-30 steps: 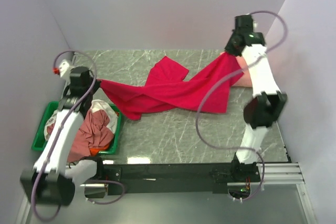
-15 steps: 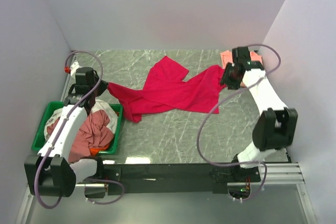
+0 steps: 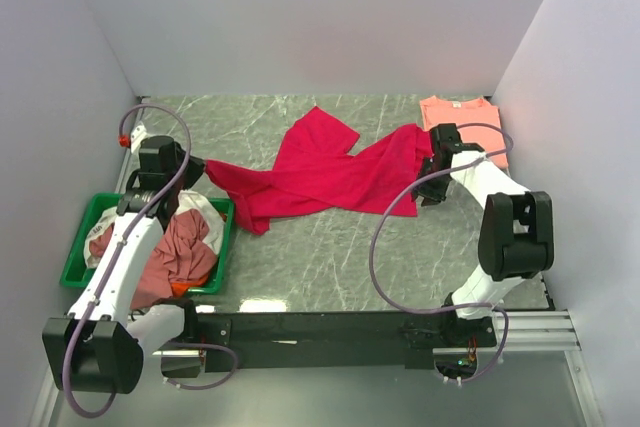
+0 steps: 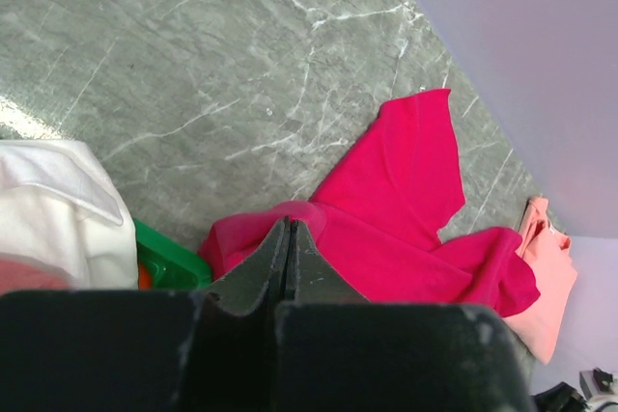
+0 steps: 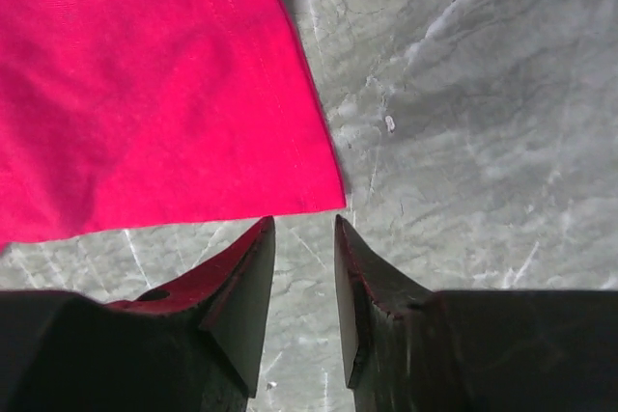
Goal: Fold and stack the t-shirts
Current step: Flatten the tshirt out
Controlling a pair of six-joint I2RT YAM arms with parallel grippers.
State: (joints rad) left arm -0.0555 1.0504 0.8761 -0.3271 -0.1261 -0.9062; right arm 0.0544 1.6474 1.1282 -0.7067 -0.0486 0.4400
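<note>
Your left jaws were closed flat, fingers (image 4: 253, 277) pressed together, with the left corner of the crimson t-shirt (image 3: 320, 172) pinched at their tips, just beyond the far edge of the green tray (image 3: 78, 252). Your right jaws stood partly open with nothing between them. Bare worktop (image 3: 330, 247) showed through the gap in the right wrist view, and the crimson hem lay just past the tips, not touching them.

The crimson t-shirt lay crumpled and twisted across the middle of the worktop. It ran from your left jaws over to your right jaws, with one flap pointing at the far wall. The salmon-pink t-shirt (image 3: 462, 117) lay flat in the far right corner, just behind your right arm. Whether it touched the crimson one's right end or only sat beside it, couldn't tell.

The tray sat at the left edge and held a heap: dusty rose t-shirt (image 3: 180, 247), white t-shirt (image 3: 197, 209) on its far side, and a bit of orange cloth (image 3: 178, 288) at the near edge.
</note>
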